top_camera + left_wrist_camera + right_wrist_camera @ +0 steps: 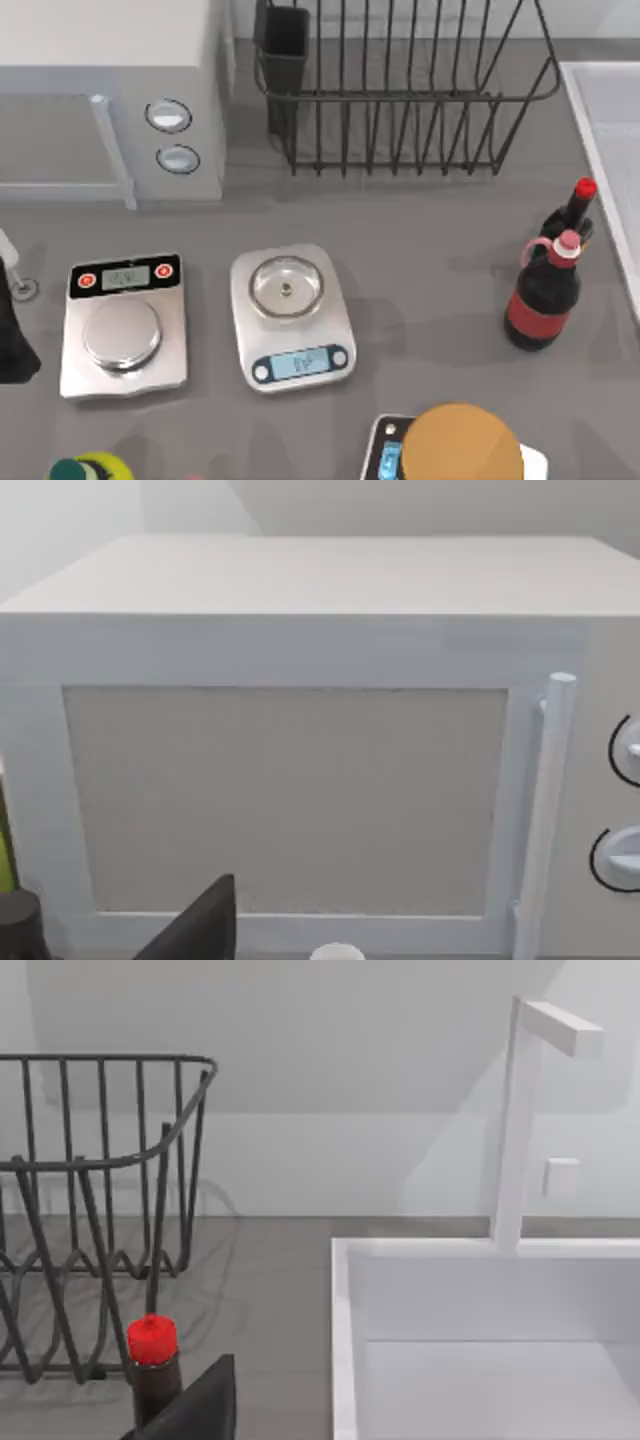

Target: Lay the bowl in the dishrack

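Dishrack [400,95]: black wire, upright tines, flared rim; stands at the far edge of the table [420,250], centre to right. Its utensil cup [285,45], black and rectangular, sits at its left corner. The rack's top is cut off by the frame.
Bowl [287,286]: small, clear, resting on the pan of the middle scale [292,318], well apart from the rack and nearer the front.
Microwave [110,95]: white, far left, beside the rack.
Second scale [124,325]: left of the bowl's scale, pan bare.
Third scale [395,450]: front edge, under a tan round thing [462,445], both cut off.
Two dark bottles: red-labelled [545,290] and red-capped [572,210], at right.
Sink [610,160]: white, far right.
Left arm [12,340]: dark form at the left edge.
Fingers of both arms: a dark tip is seen in each wrist view; whether they are open or closed, cannot tell.
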You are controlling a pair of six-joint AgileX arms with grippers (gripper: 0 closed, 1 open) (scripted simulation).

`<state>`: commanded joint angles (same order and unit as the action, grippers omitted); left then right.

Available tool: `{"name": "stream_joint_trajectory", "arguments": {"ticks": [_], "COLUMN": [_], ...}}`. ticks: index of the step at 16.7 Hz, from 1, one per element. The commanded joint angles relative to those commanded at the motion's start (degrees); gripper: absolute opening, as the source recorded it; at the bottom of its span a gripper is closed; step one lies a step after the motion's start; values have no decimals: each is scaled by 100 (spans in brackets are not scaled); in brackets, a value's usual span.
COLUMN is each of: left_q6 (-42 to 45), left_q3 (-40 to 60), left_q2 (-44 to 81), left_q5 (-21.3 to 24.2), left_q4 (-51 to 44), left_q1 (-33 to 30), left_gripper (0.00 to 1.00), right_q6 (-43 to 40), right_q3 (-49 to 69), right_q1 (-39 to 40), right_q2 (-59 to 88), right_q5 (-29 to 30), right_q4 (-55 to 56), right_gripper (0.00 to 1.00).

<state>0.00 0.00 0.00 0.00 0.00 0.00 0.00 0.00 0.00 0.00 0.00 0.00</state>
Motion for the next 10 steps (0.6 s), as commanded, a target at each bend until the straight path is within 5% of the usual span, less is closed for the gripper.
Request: {"name": "stream_joint_trajectory", "arguments": {"ticks": [5, 10], "left_q6": [0, 0], "left_q3": [0, 0], "left_q2": [0, 0], "left_q5": [0, 0], "left_q4": [0, 0], "left_q1": [0, 0], "left_gripper": [100, 100], "right_q6": [-198, -1009], "right_q3": [366, 1926], "right_q1": [-195, -1031], "right_q2": [369, 2200], "right_q5": [-7, -3], "right_q4": [-331, -1720], "right_gripper": [100, 100]}}
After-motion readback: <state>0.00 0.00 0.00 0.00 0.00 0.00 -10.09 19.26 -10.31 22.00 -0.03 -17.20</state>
